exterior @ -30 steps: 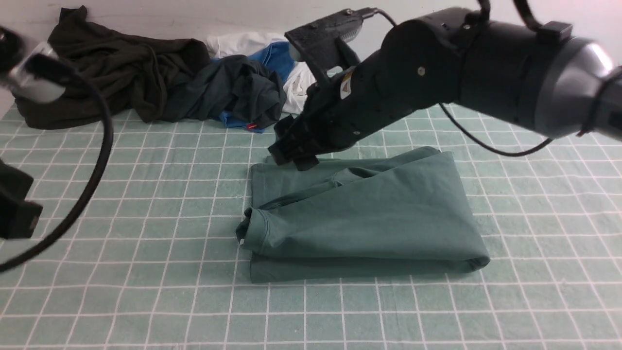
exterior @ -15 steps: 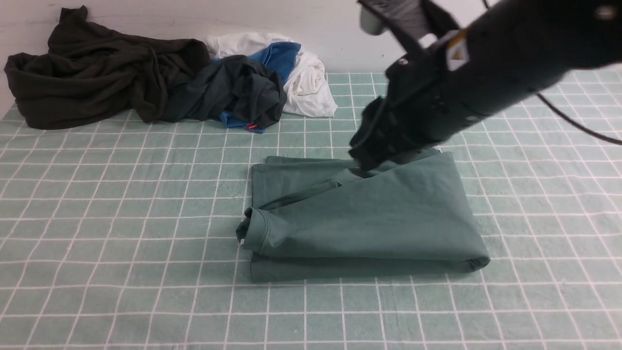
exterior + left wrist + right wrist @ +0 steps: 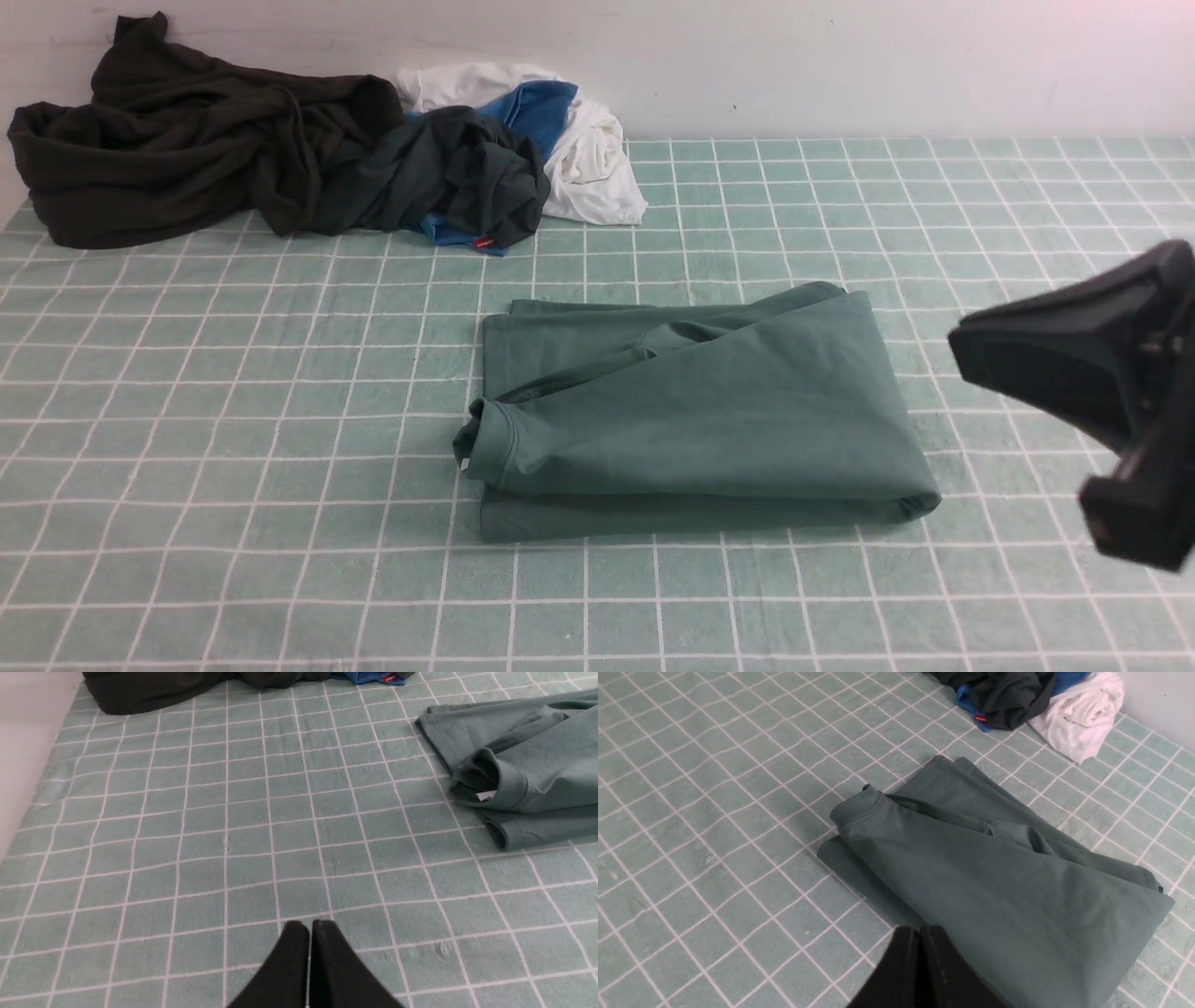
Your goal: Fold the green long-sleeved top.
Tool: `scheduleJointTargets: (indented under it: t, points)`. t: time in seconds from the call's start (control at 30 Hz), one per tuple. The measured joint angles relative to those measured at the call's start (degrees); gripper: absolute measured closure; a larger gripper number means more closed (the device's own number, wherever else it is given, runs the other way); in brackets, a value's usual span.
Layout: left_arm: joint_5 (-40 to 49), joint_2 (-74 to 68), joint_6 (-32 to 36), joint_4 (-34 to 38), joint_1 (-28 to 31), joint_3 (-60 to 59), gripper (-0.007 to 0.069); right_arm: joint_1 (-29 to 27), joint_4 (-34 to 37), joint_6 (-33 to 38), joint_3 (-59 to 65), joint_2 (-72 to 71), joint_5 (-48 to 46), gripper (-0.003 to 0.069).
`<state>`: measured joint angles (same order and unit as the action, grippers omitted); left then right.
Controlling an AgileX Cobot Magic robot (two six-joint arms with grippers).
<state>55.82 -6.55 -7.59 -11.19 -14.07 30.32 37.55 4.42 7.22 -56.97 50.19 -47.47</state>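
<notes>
Black left jaws, right jaws closed, empty.

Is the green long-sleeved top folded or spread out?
Folded: the green long-sleeved top lies as a compact bundle, its layers stacked, on the checked cloth.

Only a dark wedge of the right arm (image 3: 1064,369) juts in at the front view's right edge. The rest is cut off, and what shows is the gripper's closed jaws. Each wrist view shows just the pressed-together tips of its own gripper, the left gripper (image 3: 308,926) and the right gripper (image 3: 920,929), with their bodies past the frame. The green long-sleeved top (image 3: 700,420) runs off the left wrist picture. Its white neck label (image 3: 486,795) is half tucked into the collar, the print too small to read. The blue garment (image 3: 532,107) lies mostly buried under a dark garment (image 3: 457,173).
</notes>
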Motion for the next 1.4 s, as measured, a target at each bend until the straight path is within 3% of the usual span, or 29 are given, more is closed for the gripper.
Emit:
scheduleJointTargets:
  t: [0.67,0.77,0.93,1.13,1.4]
  points:
    - [0.0,0.0,-0.06,0.0,0.0,0.0,0.0628,0.0,-0.12,0.05,1.33,-5.87,-2.84,0.0673]
    - [0.0,0.0,-0.06,0.0,0.0,0.0,0.0628,0.0,1.32,0.05,3.38,-6.33,1.06,0.0673]
    - [0.0,0.0,-0.06,0.0,0.0,0.0,0.0628,-1.15,0.46,0.05,15.55,-11.64,20.19,0.0673]
    - [0.0,0.0,-0.06,0.0,0.0,0.0,0.0628,-12.67,-0.48,-3.22,33.92,-24.27,38.89,0.0673]
    - [0.0,0.0,-0.06,0.0,0.0,0.0,0.0628,-33.4,-2.26,-10.83,52.93,-44.15,39.82,0.0673]
